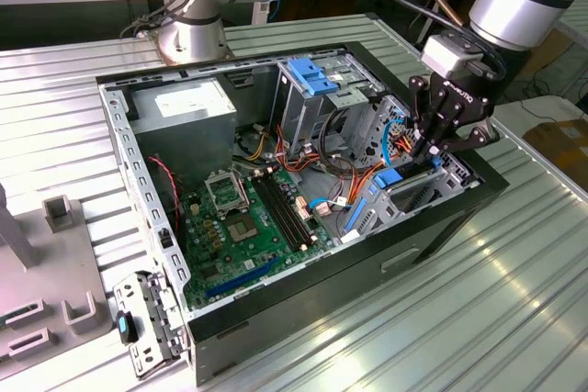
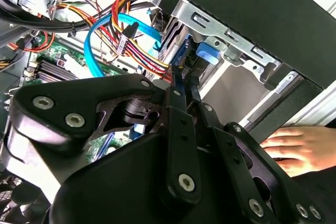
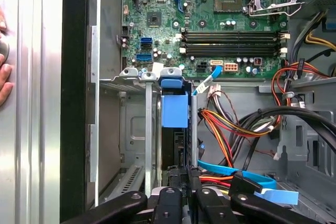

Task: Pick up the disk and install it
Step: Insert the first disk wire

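The disk (image 3: 174,111) stands on edge in the metal drive cage (image 3: 134,129) at the case's front corner, its bright blue carrier end toward the motherboard and its dark body running back to my fingers. My gripper (image 3: 184,171) is shut on the disk's near end. In the second wrist view the gripper (image 2: 184,85) pinches the same edge, with the blue carrier tab of the disk (image 2: 206,52) just beyond. In the exterior view my gripper (image 1: 427,151) reaches down into the cage on the exterior view's right, at the dark end of the disk (image 1: 390,177).
The open computer case (image 1: 303,291) lies on a ribbed metal table (image 1: 478,319). Red, orange and blue cables (image 3: 231,140) crowd beside the cage. A paler blue bracket (image 1: 312,75) sits at the back. A person's hand (image 2: 299,148) rests outside the case wall.
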Available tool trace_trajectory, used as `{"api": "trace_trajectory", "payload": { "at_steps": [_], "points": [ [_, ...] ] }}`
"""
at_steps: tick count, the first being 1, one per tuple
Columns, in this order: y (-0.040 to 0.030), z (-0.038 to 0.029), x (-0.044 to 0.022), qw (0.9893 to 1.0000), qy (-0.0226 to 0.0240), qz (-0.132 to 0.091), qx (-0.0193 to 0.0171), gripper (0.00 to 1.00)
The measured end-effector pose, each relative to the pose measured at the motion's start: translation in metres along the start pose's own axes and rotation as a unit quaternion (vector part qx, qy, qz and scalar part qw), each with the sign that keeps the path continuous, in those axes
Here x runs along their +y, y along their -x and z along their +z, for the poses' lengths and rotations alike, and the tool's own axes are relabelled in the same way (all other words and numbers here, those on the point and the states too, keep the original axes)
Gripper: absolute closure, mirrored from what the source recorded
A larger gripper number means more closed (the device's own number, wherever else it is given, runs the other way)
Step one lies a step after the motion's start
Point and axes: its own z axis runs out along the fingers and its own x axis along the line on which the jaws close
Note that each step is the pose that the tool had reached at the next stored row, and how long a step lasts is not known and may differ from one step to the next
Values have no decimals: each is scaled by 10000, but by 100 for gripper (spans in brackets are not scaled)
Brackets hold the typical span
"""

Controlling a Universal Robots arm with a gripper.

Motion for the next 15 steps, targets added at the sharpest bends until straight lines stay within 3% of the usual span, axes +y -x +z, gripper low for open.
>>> {"api": "trace_trajectory", "payload": {
  "at_steps": [4, 5, 7, 8, 15],
  "points": [
    [-1, -25, 1, 10000, 0, 4, -4, 83],
    [-6, -27, 1, 10000, 0, 4, -30, 83],
    [-31, -25, 1, 9999, 1, -3, -168, 83],
    [-38, -25, 1, 9998, 1, -4, -201, 83],
    [-81, -23, 1, 9998, 1, -4, -204, 83]
  ]
}}
